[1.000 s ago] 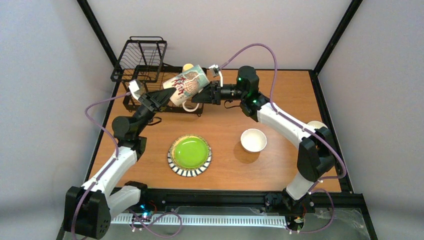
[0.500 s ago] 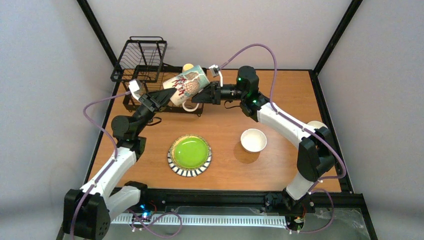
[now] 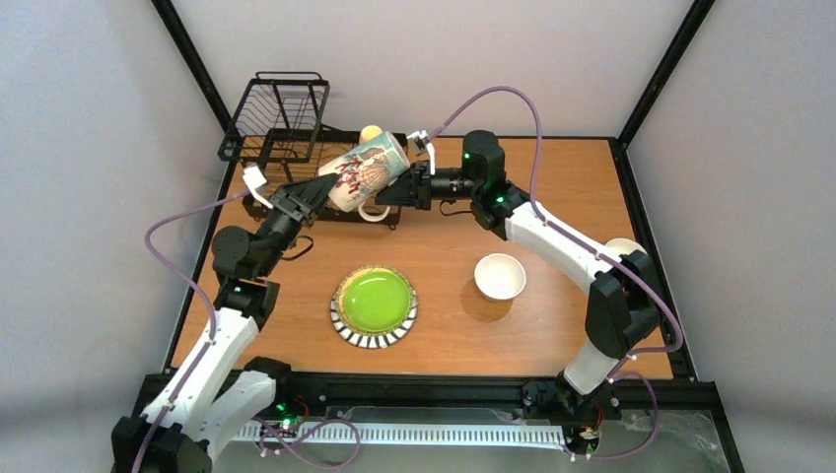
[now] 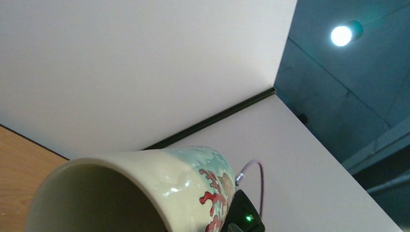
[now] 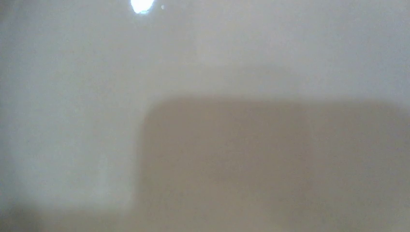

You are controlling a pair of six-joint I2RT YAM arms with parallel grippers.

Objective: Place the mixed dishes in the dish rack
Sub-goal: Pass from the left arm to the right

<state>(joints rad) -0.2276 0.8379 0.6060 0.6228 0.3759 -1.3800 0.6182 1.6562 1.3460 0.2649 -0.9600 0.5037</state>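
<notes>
Aloft by the dish rack (image 3: pixel 279 116) at the table's 11 o'clock, the patterned mug (image 3: pixel 367 168) lies tilted, mouth toward 8 o'clock and base toward 2 — pinched by the right gripper (image 3: pixel 392 189), while I cannot tell how wide the left gripper (image 3: pixel 320 187) stands — and only the left wrist view looks into its hollow mouth.

I have the dish rack (image 3: pixel 281 128), black wire with a raised basket tier, at the table's far-left corner. 1 cream mug (image 3: pixel 363 169), patterned in red and teal, hangs tilted in the air over the rack's right end. Its open mouth points toward the table's left edge and sits lower than its base. The lime-green plate (image 3: pixel 374 304), stacked on another plate striped black and white at the rim, lies flat toward the near edge, about midway along it. 1 white bowl (image 3: pixel 500 275) sits upright to its right, well apart.
</notes>
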